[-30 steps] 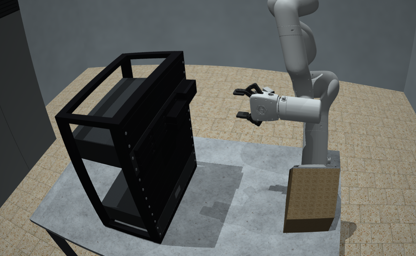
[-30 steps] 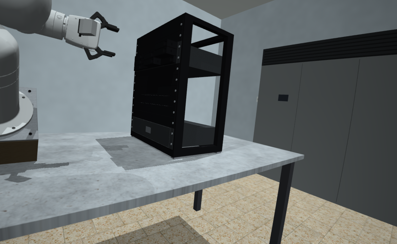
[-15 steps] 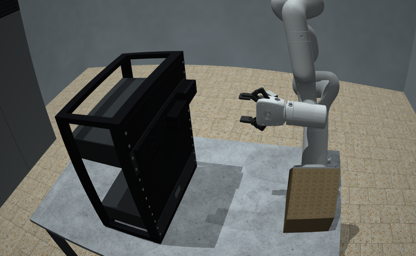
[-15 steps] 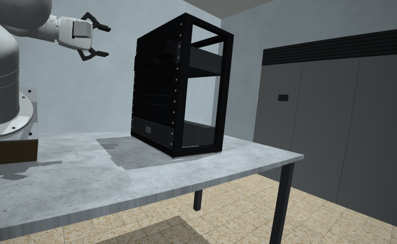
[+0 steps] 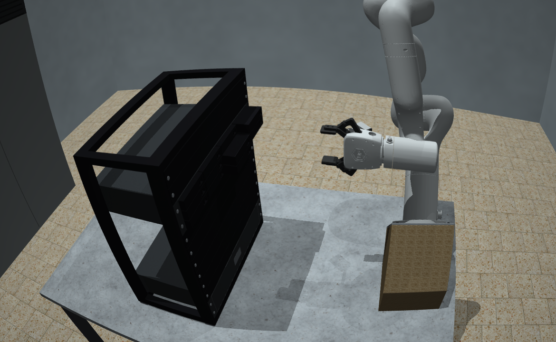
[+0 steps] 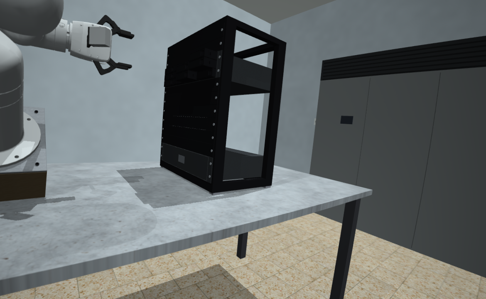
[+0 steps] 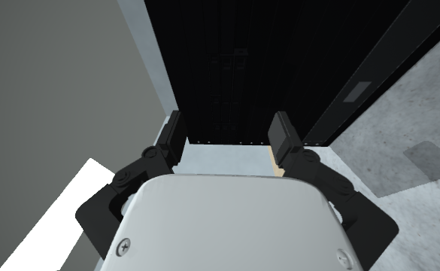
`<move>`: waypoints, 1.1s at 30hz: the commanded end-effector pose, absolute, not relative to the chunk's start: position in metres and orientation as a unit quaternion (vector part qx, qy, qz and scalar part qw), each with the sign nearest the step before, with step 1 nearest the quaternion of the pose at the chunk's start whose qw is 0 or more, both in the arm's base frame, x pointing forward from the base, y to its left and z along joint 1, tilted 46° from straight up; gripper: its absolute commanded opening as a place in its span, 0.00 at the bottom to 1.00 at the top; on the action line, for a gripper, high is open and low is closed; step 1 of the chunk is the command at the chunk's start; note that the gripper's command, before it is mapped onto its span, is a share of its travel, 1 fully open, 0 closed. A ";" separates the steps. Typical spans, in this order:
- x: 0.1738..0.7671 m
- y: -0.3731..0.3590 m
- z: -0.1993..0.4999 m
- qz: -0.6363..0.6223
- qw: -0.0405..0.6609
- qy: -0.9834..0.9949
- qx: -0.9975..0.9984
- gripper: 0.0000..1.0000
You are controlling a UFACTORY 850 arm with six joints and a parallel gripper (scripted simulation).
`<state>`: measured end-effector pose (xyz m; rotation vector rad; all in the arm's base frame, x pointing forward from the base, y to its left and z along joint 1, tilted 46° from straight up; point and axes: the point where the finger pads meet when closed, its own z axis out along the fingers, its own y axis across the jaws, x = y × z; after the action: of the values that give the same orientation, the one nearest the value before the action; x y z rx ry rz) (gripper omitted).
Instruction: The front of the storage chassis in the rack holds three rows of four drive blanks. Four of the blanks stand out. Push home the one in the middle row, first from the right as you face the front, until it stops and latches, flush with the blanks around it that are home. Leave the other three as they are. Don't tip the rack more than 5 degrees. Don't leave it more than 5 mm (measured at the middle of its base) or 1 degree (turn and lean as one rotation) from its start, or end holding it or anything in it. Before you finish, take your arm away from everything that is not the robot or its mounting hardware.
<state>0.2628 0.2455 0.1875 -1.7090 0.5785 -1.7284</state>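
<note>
The black rack (image 5: 118,162) (image 6: 278,111) (image 7: 389,56) stands upright on the grey table (image 5: 314,276) (image 6: 163,223). The storage chassis (image 6: 192,67) sits in its upper front. In the top view, dark blanks (image 5: 251,116) (image 5: 235,148) jut out from that front. The front is dark, but some single blanks and rows can be told apart. My gripper (image 5: 323,145) (image 6: 130,51) (image 7: 227,122) is open and empty. It hangs in the air well clear of the rack's front, at about the chassis's height, fingers pointing at it.
A lower front panel with a grey label (image 5: 237,255) (image 6: 180,159) (image 7: 356,91) sits near the rack's foot. The arm's brown pedestal (image 5: 416,263) (image 6: 10,182) stands on the table's edge. Dark cabinets (image 6: 423,148) line the wall behind the rack.
</note>
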 end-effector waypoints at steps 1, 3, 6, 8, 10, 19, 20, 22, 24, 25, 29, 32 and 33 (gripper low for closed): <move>0.263 0.246 0.188 -0.656 0.317 0.220 -0.649 1.00; 0.263 0.246 0.188 -0.656 0.317 0.220 -0.649 1.00; 0.263 0.246 0.188 -0.656 0.317 0.220 -0.649 1.00; 0.263 0.246 0.188 -0.656 0.317 0.220 -0.649 1.00; 0.265 0.246 0.187 -0.656 0.317 0.220 -0.648 1.00; 0.285 0.249 0.186 -0.657 0.317 0.220 -0.648 1.00; 0.290 0.250 0.186 -0.657 0.317 0.220 -0.648 1.00; 0.300 0.251 0.185 -0.657 0.317 0.220 -0.648 1.00; 0.312 0.252 0.184 -0.657 0.317 0.220 -0.648 1.00; 0.318 0.253 0.184 -0.657 0.317 0.220 -0.648 1.00; 0.336 0.256 0.182 -0.657 0.317 0.220 -0.648 1.00; 0.347 0.257 0.181 -0.657 0.317 0.220 -0.648 1.00; 0.353 0.258 0.181 -0.657 0.317 0.220 -0.648 1.00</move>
<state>0.3340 0.2539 0.1830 -1.7036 0.5854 -1.7335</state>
